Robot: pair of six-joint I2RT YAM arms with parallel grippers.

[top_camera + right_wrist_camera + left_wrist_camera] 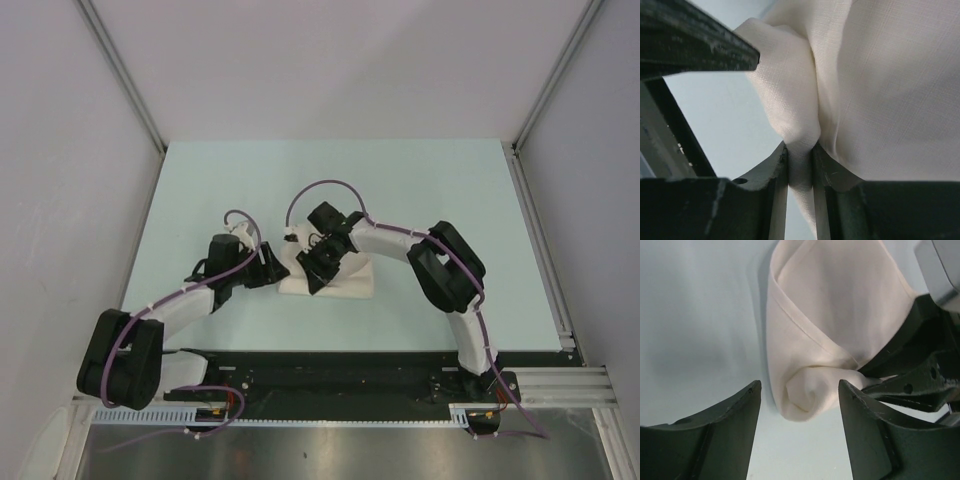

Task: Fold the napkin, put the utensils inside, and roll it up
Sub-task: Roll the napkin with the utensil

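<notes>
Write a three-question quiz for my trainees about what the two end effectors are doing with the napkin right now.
1. True or false: the left end effector is clamped on the napkin.
2. The right end effector is: A) open above the napkin; B) pinching a fold of the napkin; C) holding a spoon.
3. Fill in: the napkin end facing the left end effector is ____ into a spiral.
Key: 1 false, its jaws stand open; 2 B; 3 rolled.
</notes>
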